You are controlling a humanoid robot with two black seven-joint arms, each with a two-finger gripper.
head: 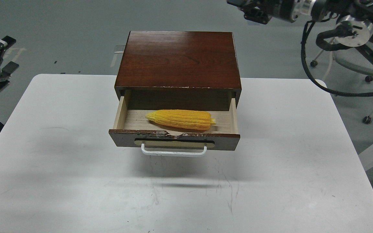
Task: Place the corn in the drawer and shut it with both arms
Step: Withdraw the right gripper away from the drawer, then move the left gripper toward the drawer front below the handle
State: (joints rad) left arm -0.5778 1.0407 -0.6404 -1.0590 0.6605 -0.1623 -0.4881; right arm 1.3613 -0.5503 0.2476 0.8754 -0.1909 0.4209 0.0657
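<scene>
The yellow corn lies lengthwise inside the drawer, pointed end to the left. The drawer is pulled open from the dark wood cabinet, and its white bar handle faces me. No gripper touches either. My left gripper is at the far left edge, off the table's side, with its fingers apart and empty. My right gripper is raised at the top edge behind the cabinet's right corner; it is cut off, so its fingers cannot be told apart.
The cabinet stands at the back middle of a white table. A black cable loop hangs from my right arm past the table's back right corner. A wheeled chair base stands on the floor at the right.
</scene>
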